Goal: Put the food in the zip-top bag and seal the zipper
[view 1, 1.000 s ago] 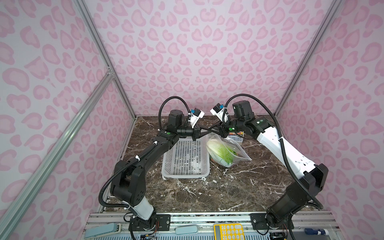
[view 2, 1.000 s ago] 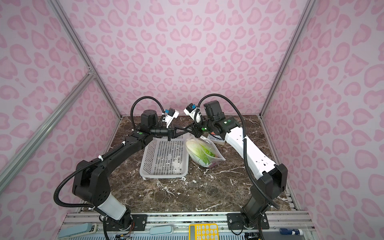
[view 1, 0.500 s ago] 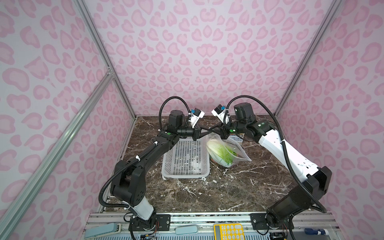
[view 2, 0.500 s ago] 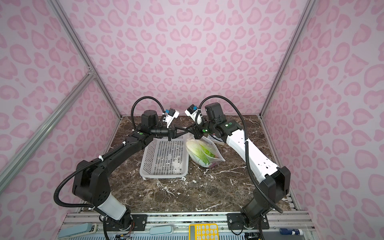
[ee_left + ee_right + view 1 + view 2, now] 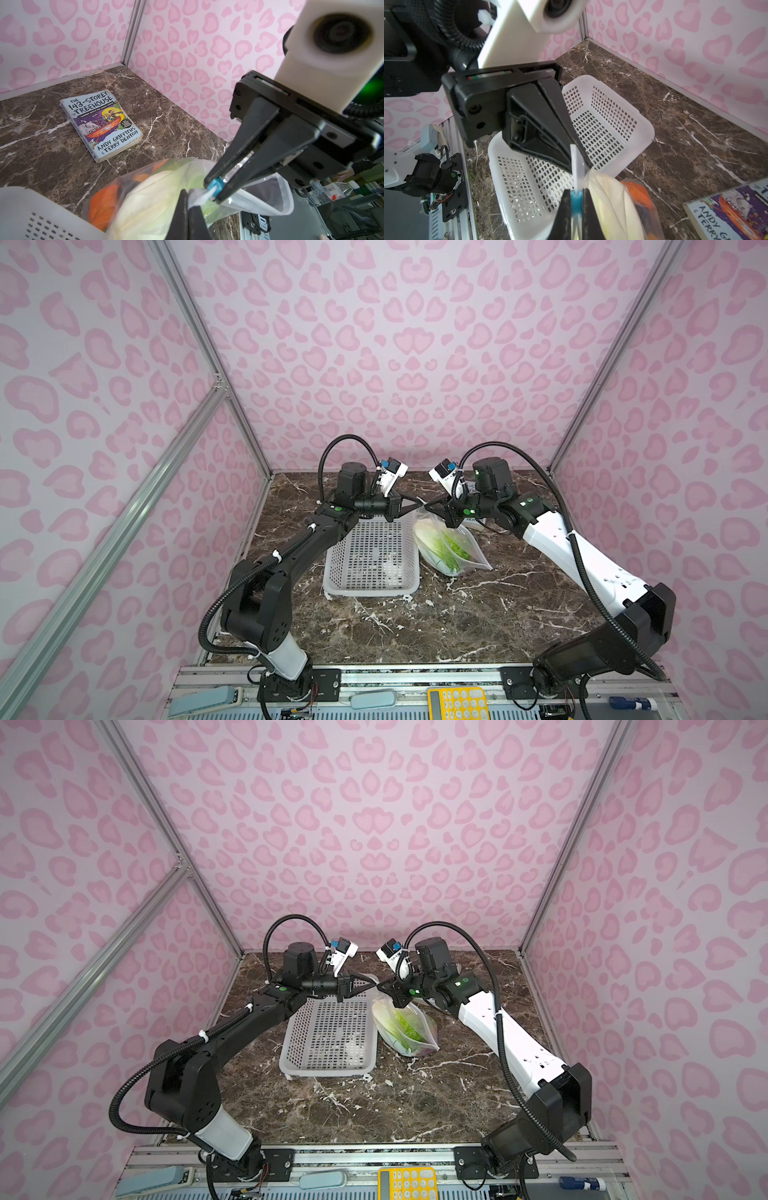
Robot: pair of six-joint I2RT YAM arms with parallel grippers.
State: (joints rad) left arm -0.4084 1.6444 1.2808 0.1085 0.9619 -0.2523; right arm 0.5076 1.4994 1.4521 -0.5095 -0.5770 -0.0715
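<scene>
Left gripper (image 5: 580, 165) jaws pinching zipper (image 5: 576, 176) end; right gripper (image 5: 216, 188) jaws pinching blue slider tab (image 5: 576, 202); cabbage (image 5: 432, 537) inside zip-top bag (image 5: 471, 561).

Enclosure walls (image 5: 407, 344) on three sides: pale pink, printed with darker pink heart-like blotches. Aluminium posts (image 5: 194, 323) run up the back corners, and a slanted bar (image 5: 131, 512) crosses the left wall. Tabletop (image 5: 457, 622): dark brown marble look, white veins. Grooved metal rail (image 5: 415, 676) along near edge. Light soft, even.
</scene>
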